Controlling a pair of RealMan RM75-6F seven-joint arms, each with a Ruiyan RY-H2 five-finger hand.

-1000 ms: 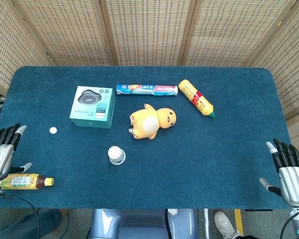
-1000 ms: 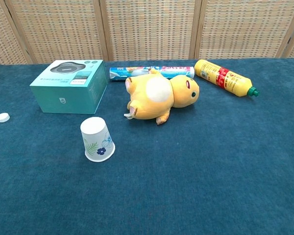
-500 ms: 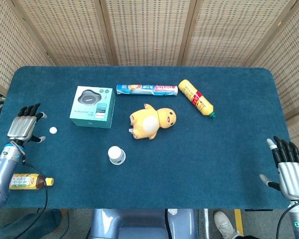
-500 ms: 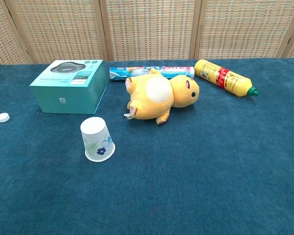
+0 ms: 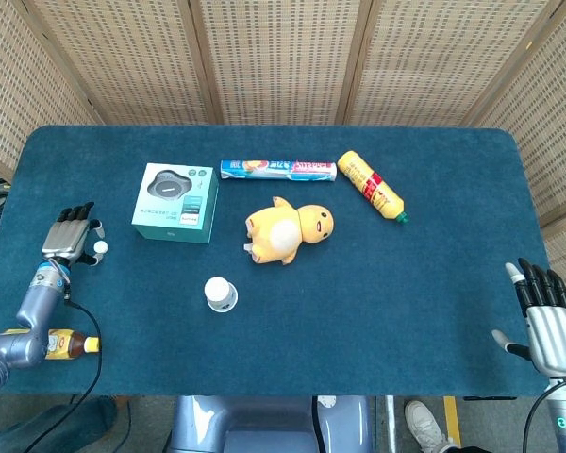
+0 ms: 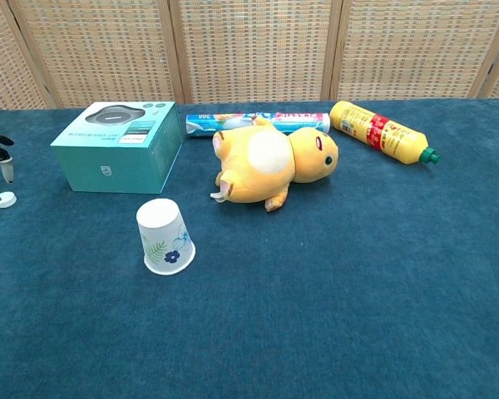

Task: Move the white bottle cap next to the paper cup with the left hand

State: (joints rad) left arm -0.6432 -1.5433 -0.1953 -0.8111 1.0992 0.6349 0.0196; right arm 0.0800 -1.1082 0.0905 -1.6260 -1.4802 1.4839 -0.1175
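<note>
Your left hand (image 5: 71, 237) hovers at the white bottle cap (image 5: 101, 247) near the table's left edge, fingers apart, apparently gripping nothing yet; the paper cup (image 5: 220, 293) waits well to the right.

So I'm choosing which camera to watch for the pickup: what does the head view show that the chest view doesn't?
Only the head view shows the whole left hand open beside the white bottle cap, the right hand, and a tea bottle at the table's near-left edge. Only the chest view shows the paper cup's flower print; it catches just fingertips by the cap. Both show the teal box, plush toy and yellow bottle.
</note>
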